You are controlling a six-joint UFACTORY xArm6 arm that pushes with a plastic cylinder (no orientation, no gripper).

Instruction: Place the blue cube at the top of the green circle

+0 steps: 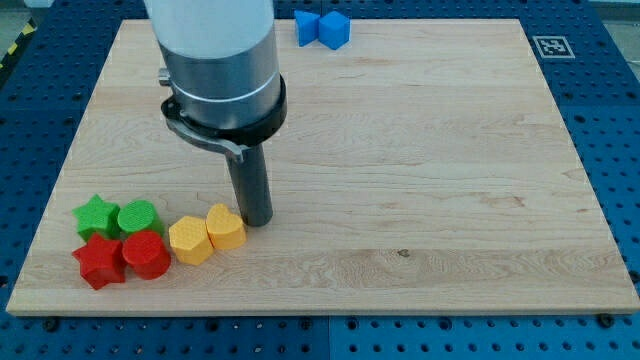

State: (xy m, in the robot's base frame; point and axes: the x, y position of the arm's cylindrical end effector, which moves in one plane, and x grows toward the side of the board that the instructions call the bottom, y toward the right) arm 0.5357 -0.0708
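Wooden board [420, 180]: largest item, fills the view; all places below are given relative to the green circle [137, 216], which sits near the board's lower-left corner.

Arm body [215, 60]: grey cylinder above and to the right of the green circle, carrying the dark rod. No hand or jaws fitted, so nothing to open or close; nothing is gripped. My tip [256, 221] rests to the right of the green circle, just beside the yellow heart [226, 228], contact uncertain.

Blocks by the circle: green star [95, 215] touching its left side; red star [100, 261] below-left; red block [146, 254] (shape unclear, roughly round) directly below; yellow hexagon [190, 240] to the lower right, against the heart.

Blue cube [334, 29]: far up and to the right of the green circle, at the board's top edge, well apart. A second blue block [307, 27] touches its left side (shape not readable).

Judgement: approach not begun. Get the tip round to the cube's right side without nudging the yellow pair, separate the cube from its blue neighbour, then push left and downward in short corrected strokes, stopping just above the circle.
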